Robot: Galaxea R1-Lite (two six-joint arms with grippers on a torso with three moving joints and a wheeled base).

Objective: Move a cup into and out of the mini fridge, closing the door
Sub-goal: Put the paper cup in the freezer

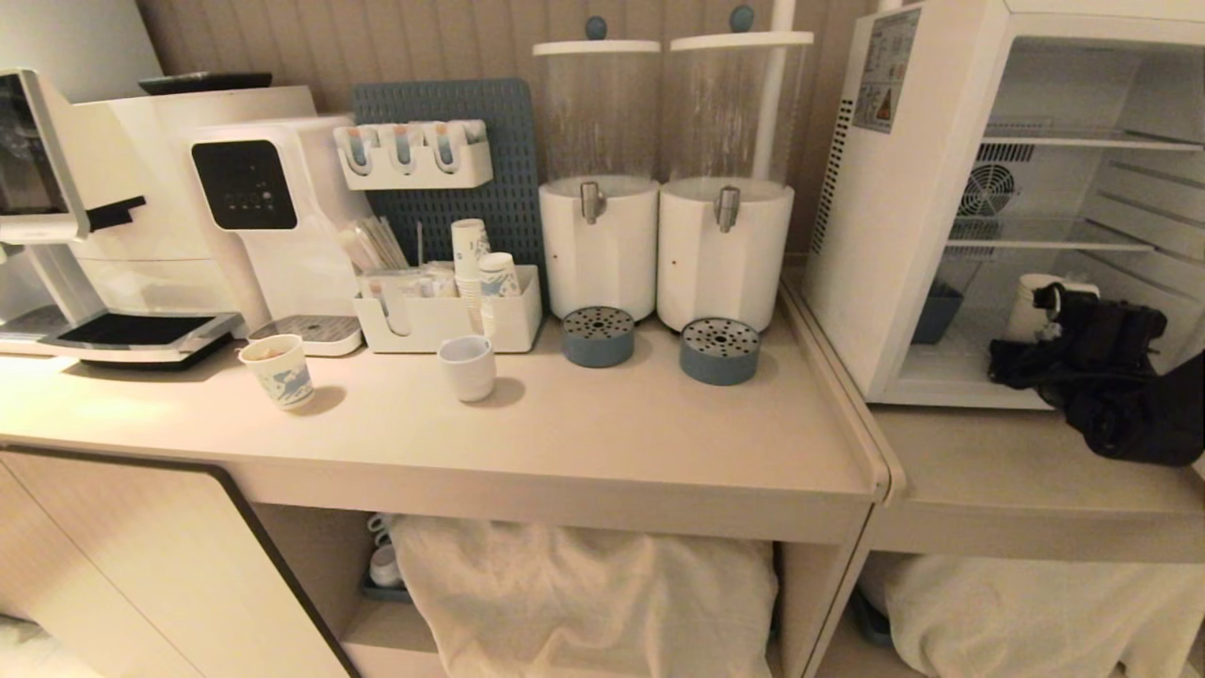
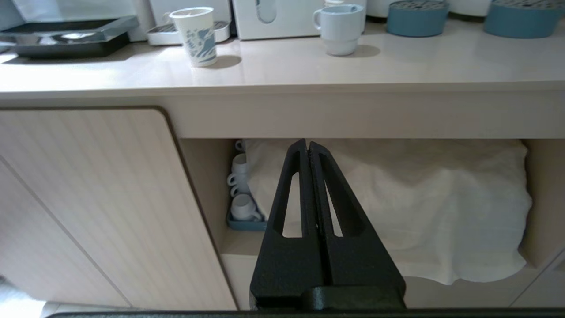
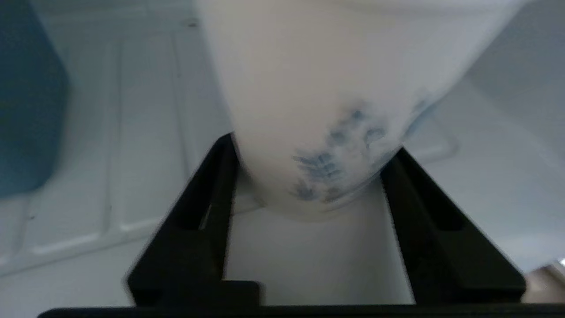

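R gripper [image 3: 309, 176]: we see it reaching into the mini fridge [image 1: 852, 235], low compartment, on the robot's right side. Fingers [image 3: 198, 207] stand apart w/ the cup's base between them. One finger looks right against the cup wall, the other just beside it; we can't tell if it's a real clamp or a loose straddle.
Cup [image 3: 309, 110]: tall white paper cup w/ blue print, upright on the fridge floor, between the R fingers. In head view we see its pale top [image 1: 1031, 301] just behind the black wrist.
Fridge interior: white ribbed floor, wire shelves above, small fan on the back wall. A blue container [image 1: 937, 315] sits at the inner left of the low compartment, near the cup but apart from it.
Fridge front: stands open toward us; warning sticker [image 1: 885, 71] on its left side wall. Door not in view.
L gripper [image 2: 308, 150]: parked low in front of the counter, fingers pressed together, nothing held. It points at the open shelf under the counter, w/ a white cloth [image 2: 397, 207] & small white mugs in a blue tray [image 2: 242, 223].
Counter [image 1: 565, 424]: short blue-print paper cup [image 1: 278, 370] & plain white mug [image 1: 468, 367], well apart from the fridge. Two drink dispensers [image 1: 659, 188] behind, coffee machine [image 1: 132, 217] far left.
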